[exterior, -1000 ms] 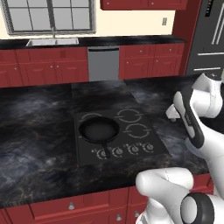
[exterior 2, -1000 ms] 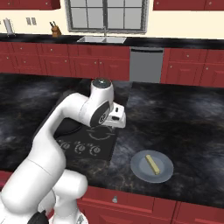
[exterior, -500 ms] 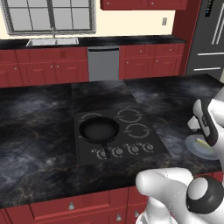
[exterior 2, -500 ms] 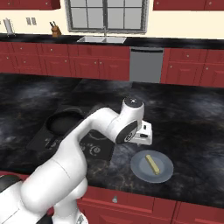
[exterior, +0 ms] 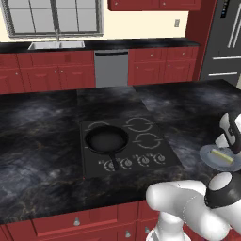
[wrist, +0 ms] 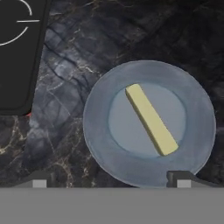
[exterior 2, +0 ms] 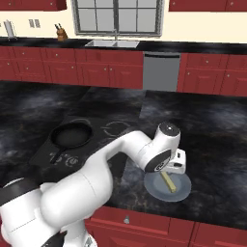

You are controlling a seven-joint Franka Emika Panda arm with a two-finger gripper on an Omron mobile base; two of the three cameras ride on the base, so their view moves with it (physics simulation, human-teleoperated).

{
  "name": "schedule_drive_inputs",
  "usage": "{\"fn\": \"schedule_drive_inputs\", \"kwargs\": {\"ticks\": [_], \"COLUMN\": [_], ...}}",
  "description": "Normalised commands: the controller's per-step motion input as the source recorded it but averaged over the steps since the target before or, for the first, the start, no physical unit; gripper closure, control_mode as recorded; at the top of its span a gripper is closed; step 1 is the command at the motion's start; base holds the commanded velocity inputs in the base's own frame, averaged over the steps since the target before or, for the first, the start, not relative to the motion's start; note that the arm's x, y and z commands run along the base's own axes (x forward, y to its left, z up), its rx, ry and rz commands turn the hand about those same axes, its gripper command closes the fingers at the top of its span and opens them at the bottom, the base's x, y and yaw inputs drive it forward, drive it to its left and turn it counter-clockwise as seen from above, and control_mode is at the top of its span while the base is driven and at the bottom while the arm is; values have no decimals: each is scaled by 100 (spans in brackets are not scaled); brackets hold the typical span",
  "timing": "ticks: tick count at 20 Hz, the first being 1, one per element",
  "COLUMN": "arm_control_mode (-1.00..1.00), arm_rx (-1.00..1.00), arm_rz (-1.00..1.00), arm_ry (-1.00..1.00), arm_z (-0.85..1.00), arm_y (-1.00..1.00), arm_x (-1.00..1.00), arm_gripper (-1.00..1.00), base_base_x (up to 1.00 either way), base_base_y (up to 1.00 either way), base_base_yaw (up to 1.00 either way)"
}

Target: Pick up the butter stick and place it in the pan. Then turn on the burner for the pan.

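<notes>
The butter stick [wrist: 151, 119] is a pale yellow block lying at a slant on a grey-blue plate [wrist: 94, 131], right of the cooktop [exterior: 162, 155]. The stick also shows in both base views [exterior 2: 169, 182] [exterior: 221, 156]. My gripper [wrist: 109, 181] hovers above the plate's near rim, open, its fingertips [wrist: 181, 179] set wide apart with nothing between them. From the right base view the gripper [exterior 2: 174, 170] hangs just over the plate [exterior 2: 157, 189]. The black pan [exterior: 106, 140] [exterior 2: 72, 135] sits on the cooktop's front left burner, handle toward the knobs. Another burner ring [wrist: 13, 22] shows at the hand view's top left.
A row of small knobs [exterior: 134, 161] runs along the cooktop's front edge. Dark marble counter [exterior: 42, 155] surrounds it. Behind are red cabinets, a sink [exterior: 56, 45], a dishwasher [exterior: 111, 68] and a fridge [exterior: 226, 37]. A knife block [exterior 2: 61, 34] stands at the back.
The arm has swung to the right, from over the cooktop to above the plate with the butter stick. The pan and plate have stayed put.
</notes>
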Motion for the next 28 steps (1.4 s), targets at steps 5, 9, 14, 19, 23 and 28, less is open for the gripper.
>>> {"fn": "schedule_drive_inputs", "kwargs": {"ticks": [5, 9, 14, 19, 23, 28], "arm_control_mode": [-100, -100, -100, -100, -100, -100], "arm_rx": [0, 0, -1, -1, -1, 0], "arm_rz": [6, 7, 4, 3, 2, 2], "arm_ry": [0, 0, 0, 0, 0, 0], "arm_z": [-38, -32, -21, -14, -14, -18], "arm_y": [-10, -18, -19, -7, 0, 0], "arm_x": [17, 20, 15, 20, 7, 0], "arm_gripper": [-100, -100, -100, -100, -100, -100], "base_base_x": [0, 0, 0, 0, 0, 0], "base_base_y": [0, 0, 0, 0, 0, 0], "base_base_yaw": [0, 0, 0, 0, 0, 0]}}
